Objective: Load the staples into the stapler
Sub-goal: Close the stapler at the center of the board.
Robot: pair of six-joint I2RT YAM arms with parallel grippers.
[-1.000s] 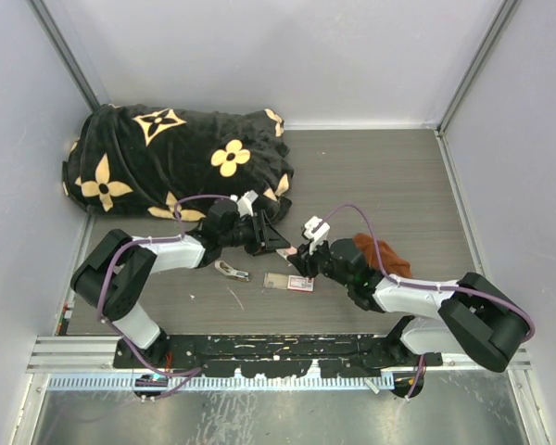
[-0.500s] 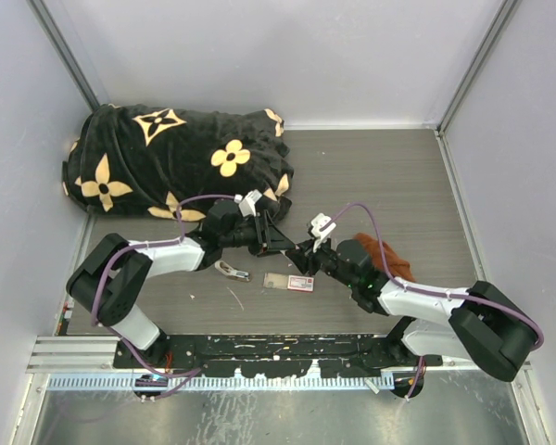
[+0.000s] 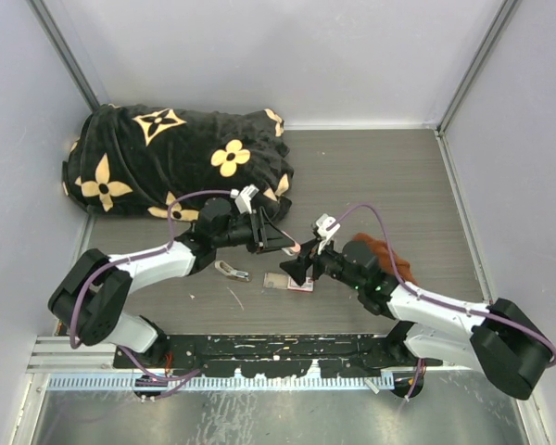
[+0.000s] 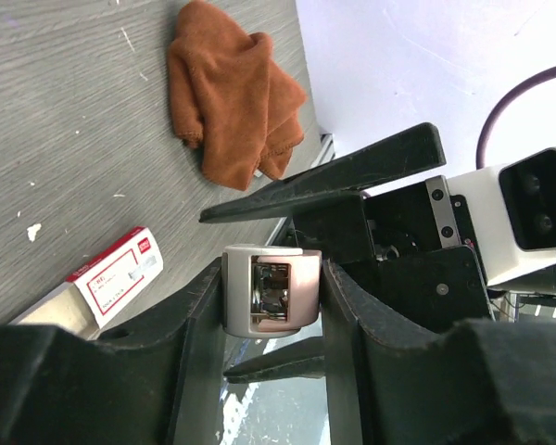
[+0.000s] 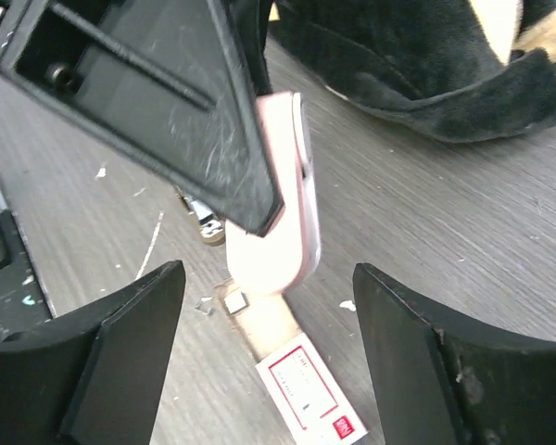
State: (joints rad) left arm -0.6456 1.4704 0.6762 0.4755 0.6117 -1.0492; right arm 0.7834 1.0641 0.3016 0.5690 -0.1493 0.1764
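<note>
The left gripper clamps the pink stapler clear of the table; its wrist view shows the metal inside end-on. The right gripper gapes wide, holding nothing. Its wrist view shows the stapler's free end between the fingers and the staples' box lying beneath.

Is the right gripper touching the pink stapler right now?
Apart. The right wrist view shows the right gripper open wide, with table visible between each finger and the stapler.

Overhead rear view; two close wrist views, stapler common to both.
</note>
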